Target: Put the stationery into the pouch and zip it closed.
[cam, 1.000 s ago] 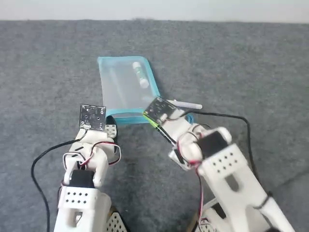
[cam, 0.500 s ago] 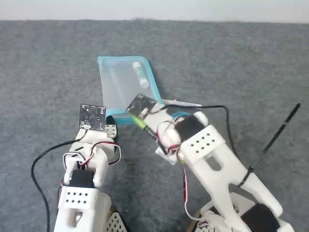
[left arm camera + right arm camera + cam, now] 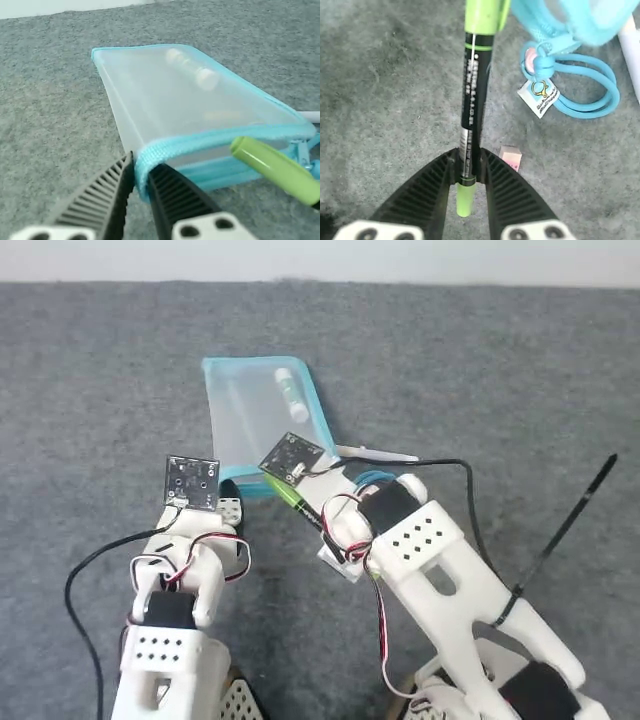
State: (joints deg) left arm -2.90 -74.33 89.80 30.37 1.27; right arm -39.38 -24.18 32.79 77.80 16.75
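Left gripper is clamped tight on the corner of the pouch, both fingers pinching the blue zip edge, with the rest of the pouch lying flat on the grey carpet. The pouch is see-through with blue trim, and there is a white tube lying inside it, up toward the far end.

Over to the right gripper: it is closed on a marker, fingers squeezing the black barrel near its back end, a short green stub poking out behind them. The marker points away from the arm, and its green cap end sits right at the pouch's near edge, close to the zip end (whether the tip has actually entered the opening, I cannot tell). From above, the marker slants between the two arms, just beside the pinched corner.

At the zip end, a blue cord loop lies curled on the carpet, tied on with a small white tag hanging beside it. A little pink eraser sits on the carpet just beside the right gripper's finger, apart from the pouch. A white pen lies on the carpet outside the pouch, just beyond the loop.
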